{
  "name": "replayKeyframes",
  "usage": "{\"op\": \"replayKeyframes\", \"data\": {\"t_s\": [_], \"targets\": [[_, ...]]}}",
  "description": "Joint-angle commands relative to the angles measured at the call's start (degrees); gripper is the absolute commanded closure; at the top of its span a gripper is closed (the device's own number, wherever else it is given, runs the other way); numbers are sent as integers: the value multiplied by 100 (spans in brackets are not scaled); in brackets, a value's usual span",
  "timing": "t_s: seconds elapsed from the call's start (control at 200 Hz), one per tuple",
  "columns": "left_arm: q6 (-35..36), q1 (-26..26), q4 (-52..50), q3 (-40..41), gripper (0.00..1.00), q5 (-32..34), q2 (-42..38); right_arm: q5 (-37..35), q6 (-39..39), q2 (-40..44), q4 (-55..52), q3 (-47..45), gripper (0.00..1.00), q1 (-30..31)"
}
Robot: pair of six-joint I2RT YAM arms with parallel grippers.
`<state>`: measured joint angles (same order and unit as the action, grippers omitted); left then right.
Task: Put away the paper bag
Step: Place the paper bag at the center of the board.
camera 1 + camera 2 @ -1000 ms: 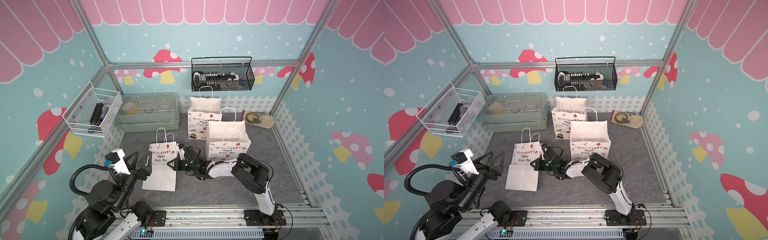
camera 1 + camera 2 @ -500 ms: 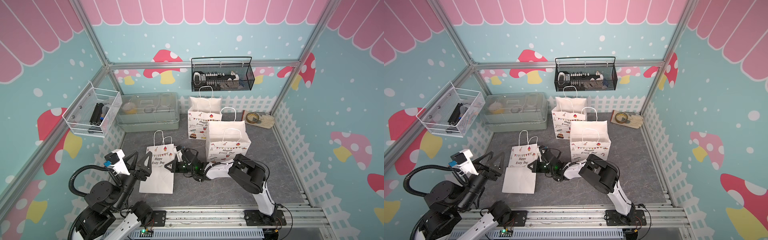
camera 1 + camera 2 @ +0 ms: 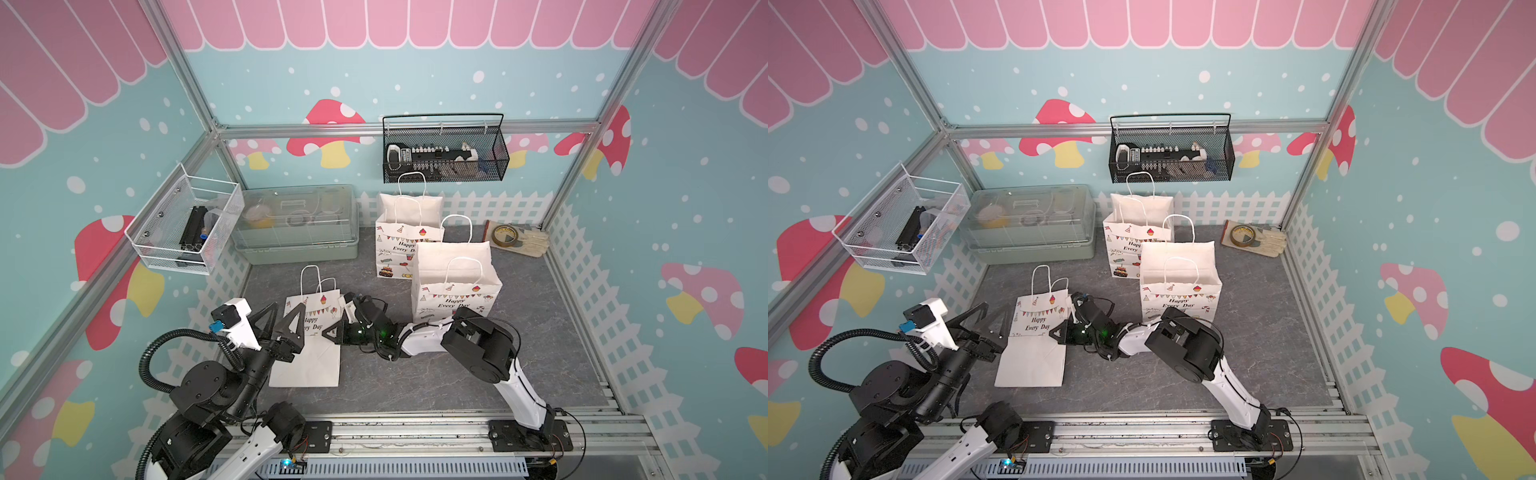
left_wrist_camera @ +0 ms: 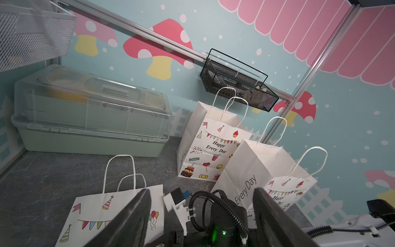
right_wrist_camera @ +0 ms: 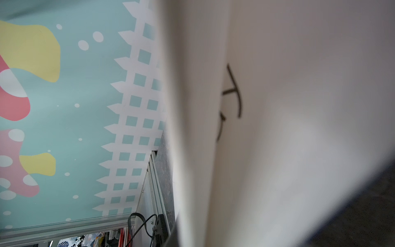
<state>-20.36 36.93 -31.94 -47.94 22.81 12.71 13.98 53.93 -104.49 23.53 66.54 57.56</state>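
— Looking at the flat paper bag [image 3: 309, 357], which way does it run?

— Lengthwise from the front rail toward the back wall, with its handles [image 3: 311, 278] pointing at the lidded green box [image 3: 295, 245]. It's held up above the dark table [image 3: 436, 382], left of the middle, and there's a crease across it about halfway up.

— And the arms?

— One on each long edge. The right gripper [image 3: 334, 330] comes in low from the side with its jaws pressed together at the bag's right edge, level with the crease. I'd say it has paper pinched, since its wrist camera sees little but white paper. The left gripper [image 3: 286, 307] hangs over the left edge, spread wide, gripping nothing.

— So who's nearer?

— The right one is touching. The left is well above.

— Room to move?

— Open table toward the rail. The two standing bags [image 3: 455, 286] are close behind the right arm, so I'd swing away from them.
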Motion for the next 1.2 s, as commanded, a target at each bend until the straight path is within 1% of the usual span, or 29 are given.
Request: {"op": "replayKeyframes", "data": {"t_s": [0.0,0.24,0.375,0.395,0.48,0.7,0.855,1.191], "targets": [[19,25,4,-110,26,-119,126,-12,555,-306,728,-31,100,78],[76,25,31,-57,26,-90,153,131,1175,-992,1362,-19,100,117],[24,25,-101,-120,26,-154,69,105,1295,-1264,1527,62,100,175],[23,25,-125,-131,26,-144,53,120,1446,-1317,1552,95,100,185],[11,25,-146,-141,26,-112,-18,193,1587,-1500,1607,224,100,229],[-27,25,-153,-141,25,-231,60,184,1655,-1694,1550,372,100,313],[-18,25,-173,-145,25,-266,117,424,1553,-1936,1219,722,100,291],[-28,25,-171,-136,25,-247,91,516,1739,-2424,1310,1092,100,281]]}}
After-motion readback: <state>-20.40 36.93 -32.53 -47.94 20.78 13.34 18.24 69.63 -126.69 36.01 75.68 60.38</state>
